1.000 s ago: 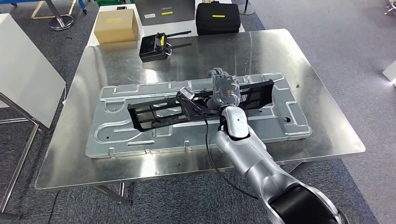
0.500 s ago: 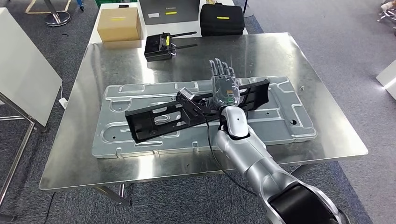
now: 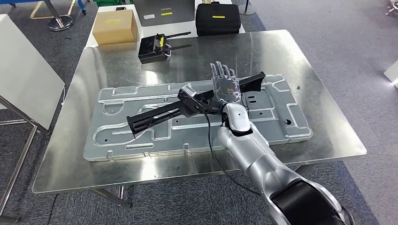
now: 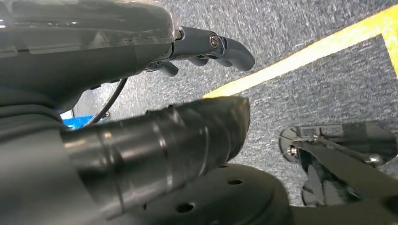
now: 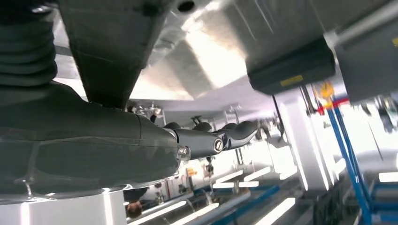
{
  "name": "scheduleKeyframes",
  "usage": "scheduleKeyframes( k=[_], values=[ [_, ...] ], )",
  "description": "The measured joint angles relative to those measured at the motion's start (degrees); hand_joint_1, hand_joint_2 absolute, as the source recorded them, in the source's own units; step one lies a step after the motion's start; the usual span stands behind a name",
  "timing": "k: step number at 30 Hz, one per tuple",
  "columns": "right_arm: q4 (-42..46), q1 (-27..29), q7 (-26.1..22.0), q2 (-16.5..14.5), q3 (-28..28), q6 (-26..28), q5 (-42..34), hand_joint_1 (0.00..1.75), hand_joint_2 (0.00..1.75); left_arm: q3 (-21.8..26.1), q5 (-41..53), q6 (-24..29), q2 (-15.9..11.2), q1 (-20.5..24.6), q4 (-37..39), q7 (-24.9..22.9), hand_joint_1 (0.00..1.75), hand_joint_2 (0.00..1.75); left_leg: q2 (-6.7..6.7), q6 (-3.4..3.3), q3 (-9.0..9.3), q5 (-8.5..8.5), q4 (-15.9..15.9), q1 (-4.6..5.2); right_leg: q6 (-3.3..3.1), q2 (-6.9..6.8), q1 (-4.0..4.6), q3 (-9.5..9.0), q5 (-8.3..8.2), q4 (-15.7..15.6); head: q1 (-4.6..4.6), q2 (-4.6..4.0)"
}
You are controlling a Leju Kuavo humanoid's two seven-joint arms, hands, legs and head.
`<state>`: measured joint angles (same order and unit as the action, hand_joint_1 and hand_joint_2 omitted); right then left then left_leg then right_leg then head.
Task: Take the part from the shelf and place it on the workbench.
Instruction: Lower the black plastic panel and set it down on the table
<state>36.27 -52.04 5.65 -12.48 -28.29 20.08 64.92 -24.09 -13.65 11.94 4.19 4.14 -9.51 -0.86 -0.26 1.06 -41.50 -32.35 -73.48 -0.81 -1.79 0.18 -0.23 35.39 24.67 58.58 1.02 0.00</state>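
Head view: right hand (image 3: 225, 86) with fingers spread holds the black part (image 3: 164, 112), tilted toward 2 o'clock. Lay it flat on the metal tray (image 3: 112, 140) gently.

steel workbench (image 3: 324, 122) carries a ribbed metal panel (image 3: 141, 140) and black controller (image 3: 151, 48).

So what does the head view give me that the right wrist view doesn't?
Head view alone: the whole workbench, the grey metal panel lying on it, the long black part held over the panel by the right hand, plus a black remote and a cardboard box at the far edge. Right wrist view alone: the hand's fingers from close behind, extended, against bright blurred surroundings. Both share the right hand, fingers straight.
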Motion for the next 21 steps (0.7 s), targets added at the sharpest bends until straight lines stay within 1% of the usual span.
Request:
scheduleKeyframes(
  k=[1, 2, 3, 4, 5, 6, 7, 9, 10, 11, 12, 14, 15, 16, 17, 18, 19, 20, 21],
  values=[
    [-0.4, -0.3, 0.7, 0.0, 0.0, -1.5, 0.4, 0.00, 0.00, 0.0, 0.0, 0.0, 0.0, 0.0, 0.0, 0.0, 0.00, 0.00, 0.00, 0.07, -0.51, 0.37, -0.8, 0.00, -0.03, -0.01, 0.03, 0.00, 0.06, 0.1, 0.00, 0.00],
    [-0.8, -0.7, 1.5, -0.1, 0.0, -3.2, 1.1, 0.00, 0.00, 0.0, 0.0, 0.0, 0.0, 0.0, 0.0, 0.0, 0.00, 0.00, 0.01, 0.08, 0.02, 1.78, 0.6, -0.01, -0.01, -0.01, 0.03, -0.02, 0.14, 0.2, 0.00, 0.00],
    [-1.3, -1.3, 2.5, -0.1, -0.1, -5.2, 1.9, 0.00, 0.00, 0.0, 0.0, 0.0, -0.1, 0.0, 0.0, 0.0, 0.00, 0.00, 0.03, 0.05, 1.39, 3.81, 3.7, -0.03, 0.08, 0.02, 0.01, -0.03, 0.25, 0.4, 0.01, 0.00],
    [-1.9, -2.3, 3.6, -0.2, -0.4, -7.2, 2.7, 0.00, 0.00, 0.0, 0.0, 0.0, -0.1, 0.0, 0.0, 0.0, 0.00, 0.00, 0.04, -0.04, 3.03, 5.63, 7.5, -0.03, 0.26, 0.06, 0.04, 0.05, 0.40, 0.6, 0.01, 0.00],
    [-2.6, -3.5, 4.5, -0.2, -0.8, -9.1, 3.5, 0.00, 0.00, 0.0, 0.0, -0.1, -0.2, 0.1, 0.0, 0.0, 0.00, 0.00, 0.02, -0.23, 4.52, 6.77, 10.8, 0.03, 0.50, 0.13, 0.12, 0.23, 0.56, 0.9, 0.01, 0.00],
    [-3.2, -4.7, 5.4, -0.3, -1.3, -10.8, 4.3, 0.00, 0.00, 0.0, 0.1, -0.1, -0.2, 0.1, 0.0, 0.0, 0.00, 0.00, -0.01, -0.49, 5.43, 7.28, 12.8, 0.10, 0.79, 0.19, 0.20, 0.42, 0.65, 1.2, 0.01, 0.00],
    [-3.8, -6.0, 6.2, -0.3, -1.9, -12.3, 5.1, 0.00, 0.00, 0.0, 0.1, -0.1, -0.2, 0.2, 0.0, 0.0, 0.00, 0.00, -0.06, -0.80, 5.81, 7.19, 13.7, 0.19, 1.07, 0.24, 0.27, 0.57, 0.71, 1.3, 0.02, 0.00],
    [-4.8, -7.9, 7.8, -0.4, -3.0, -14.8, 7.2, 0.00, 0.00, 0.0, 0.1, -0.1, -0.2, 0.2, 0.0, 0.0, 0.00, 0.00, -0.11, -1.48, 5.99, 7.22, 14.0, 0.19, 1.64, 0.24, 0.27, 0.62, 0.75, 1.3, 0.02, 0.00],
    [-5.3, -8.7, 8.6, -0.4, -3.7, -15.7, 8.3, 0.00, 0.00, 0.0, 0.1, -0.1, -0.2, 0.1, 0.0, 0.0, 0.00, 0.00, -0.09, -1.78, 6.12, 7.32, 14.1, 0.14, 1.93, 0.21, 0.21, 0.73, 1.11, 1.7, 0.03, 0.00],
    [-5.8, -9.5, 9.1, -0.3, -4.3, -16.3, 9.2, 0.00, 0.00, 0.0, 0.1, -0.1, -0.3, 0.2, 0.0, 0.0, 0.00, 0.00, -0.04, -2.13, 6.23, 7.44, 14.3, 0.08, 2.21, 0.18, 0.15, 1.25, 1.97, 2.9, 0.03, 0.00],
    [-6.2, -10.1, 9.6, -0.3, -4.9, -16.7, 9.9, 0.00, 0.00, 0.0, 0.1, -0.2, -0.3, 0.2, 0.0, 0.0, 0.00, 0.00, 0.03, -2.42, 6.33, 7.54, 14.5, 0.06, 2.45, 0.14, 0.09, 2.30, 3.36, 5.3, 0.04, 0.00],
    [-6.8, -11.0, 10.2, -0.3, -5.6, -16.9, 10.6, 0.00, 0.00, 0.0, 0.1, -0.2, -0.3, 0.3, 0.0, 0.0, 0.00, 0.00, 0.13, -2.79, 6.35, 7.51, 14.5, 0.15, 2.75, 0.11, -0.04, 5.48, 6.58, 12.2, 0.05, 0.00],
    [-7.1, -11.2, 10.4, -0.3, -5.8, -16.9, 10.8, 0.00, 0.00, 0.0, 0.1, -0.2, -0.3, 0.3, 0.0, 0.1, 0.00, 0.00, 0.13, -2.86, 6.38, 7.48, 14.5, 0.17, 2.82, 0.10, -0.09, 6.88, 7.46, 15.1, 0.05, 0.00],
    [-7.3, -11.3, 10.7, -0.2, -5.9, -16.6, 11.1, 0.00, 0.00, 0.0, 0.1, -0.2, -0.3, 0.3, 0.0, 0.1, 0.00, 0.00, 0.09, -2.90, 6.43, 7.46, 14.5, 0.17, 2.83, 0.10, -0.13, 7.50, 7.34, 16.3, 0.05, 0.00],
    [-7.4, -11.3, 11.3, -0.1, -6.2, -15.7, 11.7, 0.00, 0.00, 0.0, 0.0, -0.2, -0.3, 0.2, 0.0, 0.1, 0.00, 0.00, 0.02, -2.91, 6.48, 7.45, 14.5, 0.17, 2.75, 0.10, -0.17, 7.14, 6.23, 15.5, 0.05, 0.00],
    [-7.5, -11.4, 12.3, 0.0, -6.4, -14.0, 12.7, 0.00, 0.00, 0.0, 0.0, -0.2, -0.2, 0.2, 0.0, 0.2, 0.00, 0.00, -0.05, -2.89, 6.53, 7.43, 14.4, 0.18, 2.57, 0.10, -0.17, 5.75, 4.37, 12.5, 0.05, 0.00],
    [-7.3, -11.4, 13.8, 0.2, -6.8, -11.6, 14.3, 0.00, 0.00, 0.0, 0.0, -0.2, -0.2, 0.2, 0.0, 0.2, 0.00, 0.00, -0.10, -2.84, 6.54, 7.41, 14.4, 0.18, 2.32, 0.08, -0.12, 3.95, 2.60, 8.5, 0.06, 0.00],
    [-7.0, -11.3, 15.5, 0.4, -7.4, -8.6, 16.3, 0.00, 0.00, 0.0, 0.0, -0.2, -0.2, 0.2, 0.0, 0.3, 0.00, 0.00, -0.16, -2.71, 6.47, 7.36, 14.3, 0.28, 2.09, 0.05, 0.04, 2.28, 1.34, 4.9, 0.04, 0.00],
    [-6.5, -11.3, 17.3, 0.8, -7.9, -5.6, 18.6, 0.00, 0.00, 0.0, 0.1, -0.2, -0.2, 0.2, 0.0, 0.3, 0.00, 0.00, -0.19, -2.51, 6.38, 7.36, 14.3, 0.35, 1.88, 0.04, 0.20, 1.14, 0.67, 2.5, 0.04, 0.00]
  ],
)
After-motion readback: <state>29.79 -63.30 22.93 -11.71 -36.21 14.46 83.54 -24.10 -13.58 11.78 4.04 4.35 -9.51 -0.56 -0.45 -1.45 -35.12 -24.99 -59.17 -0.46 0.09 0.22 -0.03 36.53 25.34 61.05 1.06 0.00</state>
